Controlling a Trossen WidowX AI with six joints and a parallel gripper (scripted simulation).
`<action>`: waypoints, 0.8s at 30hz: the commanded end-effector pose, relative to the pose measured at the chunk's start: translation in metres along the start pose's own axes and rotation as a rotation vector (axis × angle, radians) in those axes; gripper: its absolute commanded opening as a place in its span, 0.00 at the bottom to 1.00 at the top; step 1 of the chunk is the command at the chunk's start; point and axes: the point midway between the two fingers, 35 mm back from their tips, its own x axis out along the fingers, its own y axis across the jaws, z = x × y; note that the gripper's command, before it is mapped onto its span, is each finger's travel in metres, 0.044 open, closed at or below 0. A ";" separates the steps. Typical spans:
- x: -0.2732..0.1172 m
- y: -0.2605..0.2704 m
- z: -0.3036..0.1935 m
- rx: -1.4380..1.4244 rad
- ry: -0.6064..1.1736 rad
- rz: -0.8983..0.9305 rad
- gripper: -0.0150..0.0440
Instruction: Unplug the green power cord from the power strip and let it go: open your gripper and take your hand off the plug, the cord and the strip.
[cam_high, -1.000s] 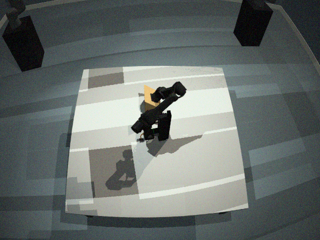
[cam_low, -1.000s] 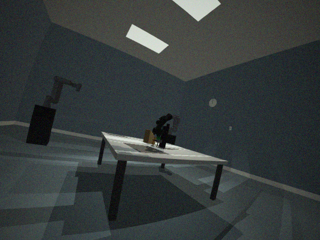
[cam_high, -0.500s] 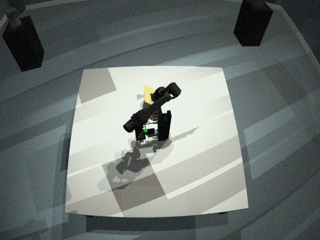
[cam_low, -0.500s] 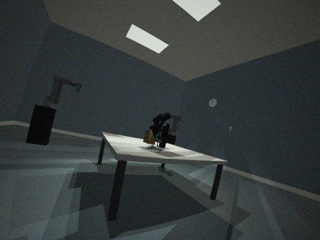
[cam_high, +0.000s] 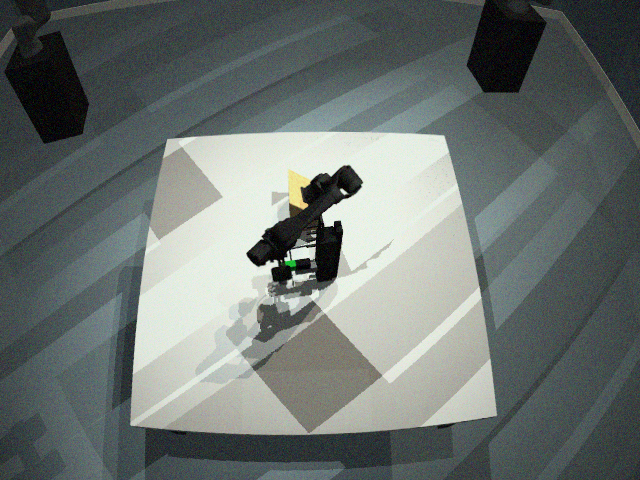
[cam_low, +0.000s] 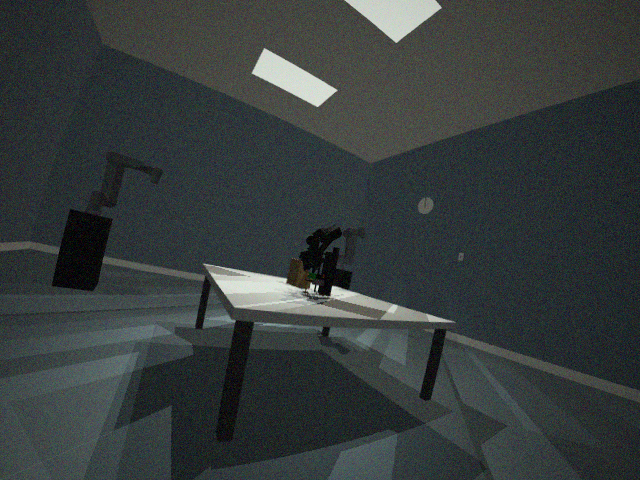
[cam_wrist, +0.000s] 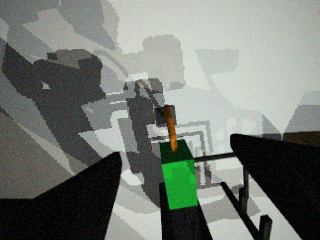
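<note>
Spreading its two black fingers wide, the claw (cam_wrist: 175, 172) is open and holds nothing. One finger (cam_wrist: 75, 200) shows at the left of the wrist view and the other at the right, each with a gap to what sits between them.

Between the fingers sits the green plug (cam_wrist: 178, 176). A thin orange cord (cam_wrist: 170, 129) sticks out of its far end. The plug looks free of the power strip (cam_high: 328, 250), which stands up as a tall black block just beside it on the desk (cam_high: 413, 310).

From above, the plug (cam_high: 290, 264) shows as a small green spot under the dark arm (cam_high: 305, 217). Whether the cord can be seen from there is too hard to tell.

A tan block (cam_high: 296, 193) stands behind the arm. Dark shadows lie on the white desk.
</note>
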 end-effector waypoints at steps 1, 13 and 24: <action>-0.006 0.001 0.026 0.000 -0.007 0.003 1.00; -0.011 -0.001 0.052 -0.001 -0.008 0.003 1.00; -0.011 -0.001 0.052 -0.001 -0.008 0.003 1.00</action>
